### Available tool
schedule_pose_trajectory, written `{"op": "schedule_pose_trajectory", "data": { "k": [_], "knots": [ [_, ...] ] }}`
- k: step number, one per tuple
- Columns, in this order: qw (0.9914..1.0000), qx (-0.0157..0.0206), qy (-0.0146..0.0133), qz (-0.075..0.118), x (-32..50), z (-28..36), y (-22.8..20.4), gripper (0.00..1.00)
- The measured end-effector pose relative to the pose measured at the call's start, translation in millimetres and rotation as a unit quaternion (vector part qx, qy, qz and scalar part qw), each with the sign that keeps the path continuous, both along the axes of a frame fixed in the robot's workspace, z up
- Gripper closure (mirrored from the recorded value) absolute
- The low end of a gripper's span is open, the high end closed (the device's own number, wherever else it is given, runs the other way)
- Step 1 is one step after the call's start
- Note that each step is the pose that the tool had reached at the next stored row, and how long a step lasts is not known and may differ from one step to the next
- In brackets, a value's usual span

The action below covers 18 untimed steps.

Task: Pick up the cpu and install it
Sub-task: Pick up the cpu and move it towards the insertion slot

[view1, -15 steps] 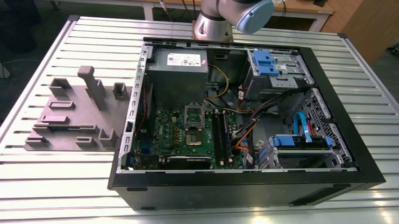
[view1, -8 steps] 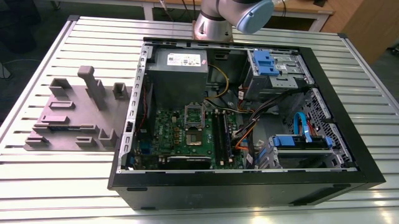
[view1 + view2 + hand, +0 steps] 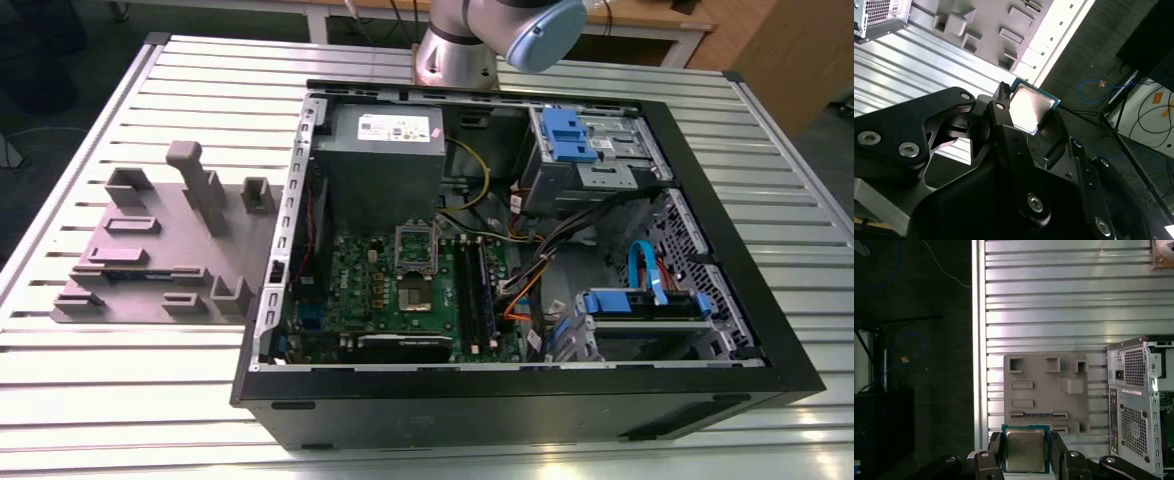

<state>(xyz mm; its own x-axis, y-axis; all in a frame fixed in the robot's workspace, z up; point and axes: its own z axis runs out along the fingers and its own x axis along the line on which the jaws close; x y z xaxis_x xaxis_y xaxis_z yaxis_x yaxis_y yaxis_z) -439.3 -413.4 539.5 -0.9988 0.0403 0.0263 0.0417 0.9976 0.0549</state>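
We find the black two-fingered tool (image 3: 1025, 456) pinching the small, flat, square cpu with its shiny silver-grey metal top (image 3: 1025, 450) by two opposite edges, a finger (image 3: 995, 445) on either side (both wrist views show this grip). The cpu hangs in the air, clear of the ribbed silver metal bench (image 3: 1064, 300). On that bench, in the exterior view, the grey moulded fixture tray (image 3: 147, 250) lies just beside the open black computer case (image 3: 534, 400), on the exterior view's left of it. Inside the case the green motherboard (image 3: 400, 290) lies flat, and the grey-and-blue robot arm (image 3: 501, 35) stands at the far side of the case.
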Motion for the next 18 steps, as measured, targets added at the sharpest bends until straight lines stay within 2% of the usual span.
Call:
{"op": "schedule_pose_trajectory", "data": {
  "k": [18],
  "knots": [
    [1.00000, 0.0000, 0.0000, 0.000, 0.0, 36.9, 0.1, 0.53]
  ]
}}
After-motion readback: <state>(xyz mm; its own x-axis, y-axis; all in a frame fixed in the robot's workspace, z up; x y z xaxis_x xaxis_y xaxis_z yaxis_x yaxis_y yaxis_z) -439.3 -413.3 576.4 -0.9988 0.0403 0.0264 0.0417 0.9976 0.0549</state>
